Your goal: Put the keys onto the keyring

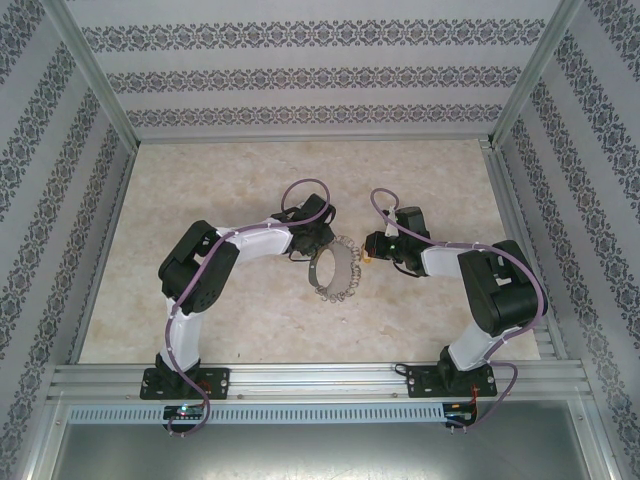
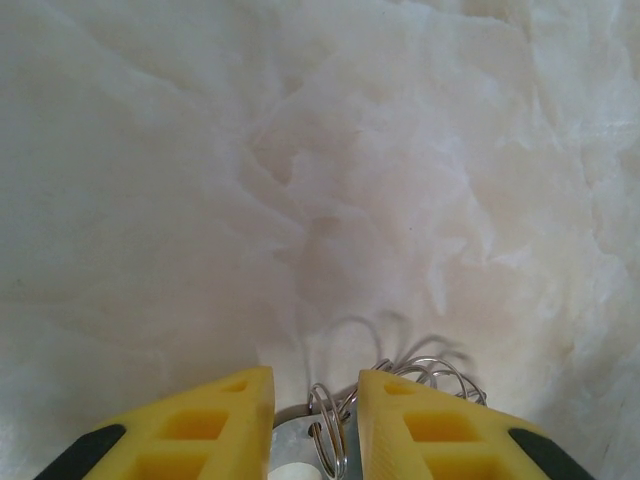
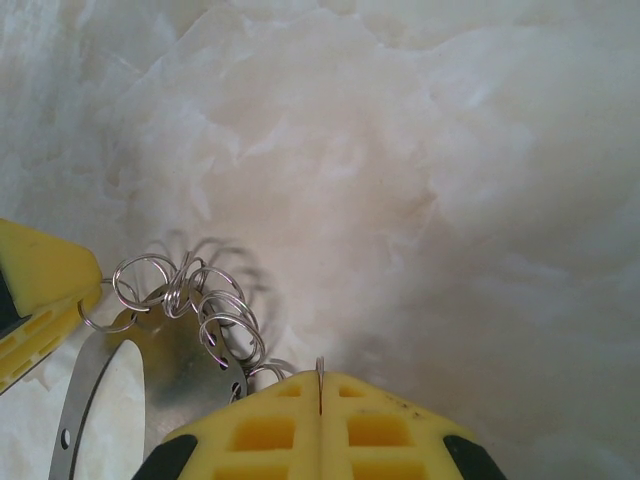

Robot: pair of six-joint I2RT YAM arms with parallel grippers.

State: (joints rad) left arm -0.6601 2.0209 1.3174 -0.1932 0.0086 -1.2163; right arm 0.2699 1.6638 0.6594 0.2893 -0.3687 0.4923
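Facing across the table (image 1: 230,180), the left gripper (image 2: 315,392) is closing on the keyring (image 1: 335,268), mid-table, at its flat band. That is not yet a firm hold on a light, stiff, slippery hoop whose wire loops (image 3: 215,320) hang loose. The right gripper (image 3: 320,388) is clamped on the key (image 3: 320,366), a thin sliver edge-on, likely to pivot or slip.

Clear tabletop (image 2: 300,150) stretches ahead of the left gripper (image 2: 315,385), whose finger gap is taken up by the ring (image 2: 295,442) and its wire loops (image 2: 440,375). Ahead and to the right of the right gripper (image 3: 320,385) the surface is equally free. Close on its left, the ring's fringe of loops and the other gripper's yellow finger (image 3: 35,290) bar the way. A key (image 3: 320,365) sits edge-on between its pressed-together fingertips. Walls (image 1: 300,75) stand well back.
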